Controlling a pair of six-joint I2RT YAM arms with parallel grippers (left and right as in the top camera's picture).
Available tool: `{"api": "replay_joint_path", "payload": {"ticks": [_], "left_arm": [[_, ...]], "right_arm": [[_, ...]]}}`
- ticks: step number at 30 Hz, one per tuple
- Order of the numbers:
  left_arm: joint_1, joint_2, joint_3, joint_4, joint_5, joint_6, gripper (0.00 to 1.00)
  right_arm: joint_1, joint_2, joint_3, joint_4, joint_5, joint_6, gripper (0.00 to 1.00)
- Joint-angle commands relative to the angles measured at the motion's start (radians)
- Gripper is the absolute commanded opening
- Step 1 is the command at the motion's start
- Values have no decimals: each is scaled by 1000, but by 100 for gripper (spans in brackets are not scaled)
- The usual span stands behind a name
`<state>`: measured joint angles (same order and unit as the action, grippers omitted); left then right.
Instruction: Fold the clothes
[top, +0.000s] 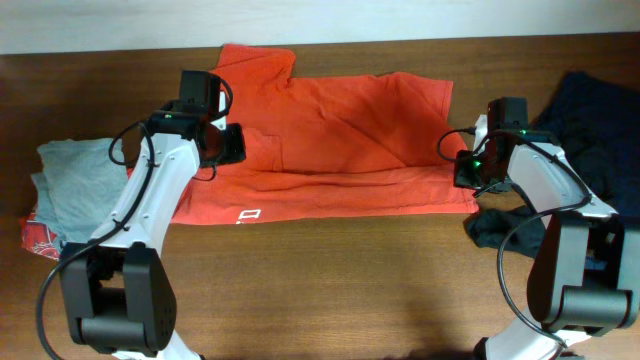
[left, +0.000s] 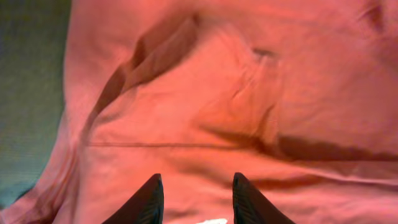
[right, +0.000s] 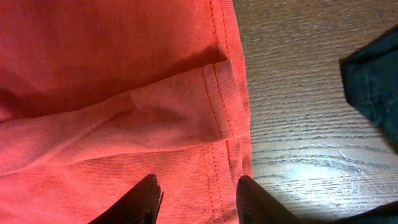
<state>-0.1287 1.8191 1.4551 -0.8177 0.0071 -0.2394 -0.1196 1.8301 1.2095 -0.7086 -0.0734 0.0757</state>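
The orange-red T-shirt (top: 340, 140) lies spread across the back of the wooden table, its lower part folded up into a long band with a small white print (top: 248, 214) near the left. My left gripper (top: 232, 145) hovers over the shirt's left side; in the left wrist view its jaws (left: 196, 183) stand apart over wrinkled red cloth (left: 249, 93), gripping nothing. My right gripper (top: 462, 170) is at the shirt's right edge. There its jaws (right: 199, 183) stand apart astride the stitched hem (right: 219, 118), which lies flat. A dark navy garment (top: 590, 120) lies at the far right.
A grey garment (top: 70, 175) lies on a red patterned one (top: 35, 240) at the left edge. A small dark cloth (top: 495, 228) sits by the right gripper. Bare wood (right: 298, 93) separates the shirt's hem from the navy fabric (right: 373, 81).
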Motion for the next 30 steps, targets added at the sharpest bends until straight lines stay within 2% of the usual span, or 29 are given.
{"api": "replay_joint_path", "payload": {"ticks": [1, 8, 19, 30], "left_arm": [[0, 6, 0, -46, -56, 8, 36], [0, 7, -18, -134, -110, 7, 30], [0, 133, -111, 15, -110, 8, 24], [0, 183, -114, 10, -109, 8, 24]], "right_arm": [[2, 9, -5, 5, -2, 2, 45], [2, 9, -5, 1, -2, 2, 46], [2, 13, -5, 43, -49, -70, 45], [2, 111, -19, 49, -57, -76, 45]]}}
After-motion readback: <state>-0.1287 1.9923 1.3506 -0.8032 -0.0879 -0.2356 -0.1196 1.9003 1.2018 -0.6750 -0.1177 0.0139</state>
